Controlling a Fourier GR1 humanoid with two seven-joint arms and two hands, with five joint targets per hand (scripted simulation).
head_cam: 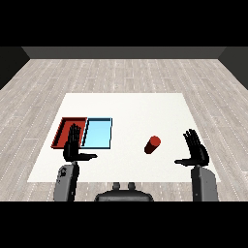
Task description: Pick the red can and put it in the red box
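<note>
Starting at the fingers: those of the right hand [196, 151] stand straight and spread, pointing away from the robot, with the thumb stuck out toward the middle of the table. They hold nothing. The left hand [72, 145] shows the same relaxed pose, fingers extended and thumb reaching inward, and it too is empty.

Moving outward from the right hand, the red can [152, 145] stands on the white table [126, 104], to the left of that hand and a little farther from the robot, with bare table showing between them. It looks upright, one round end facing up toward the camera, though the angle makes this hard to confirm. Nothing touches it.

Outward from the left hand, its fingertips overlap the inside of the red tray [62, 130] in this view; whether they hover above it or sit just short of it cannot be told. The light blue tray [98, 133] lies immediately right of the red one, the two side by side. Both trays appear empty.

As for progress, the task seems to be at its very start: the can is not grasped, not lifted, and sits well apart from the red tray, with the blue tray between. Everything remains, namely reaching, closing round the can, carrying it across and releasing it in the red tray.
</note>
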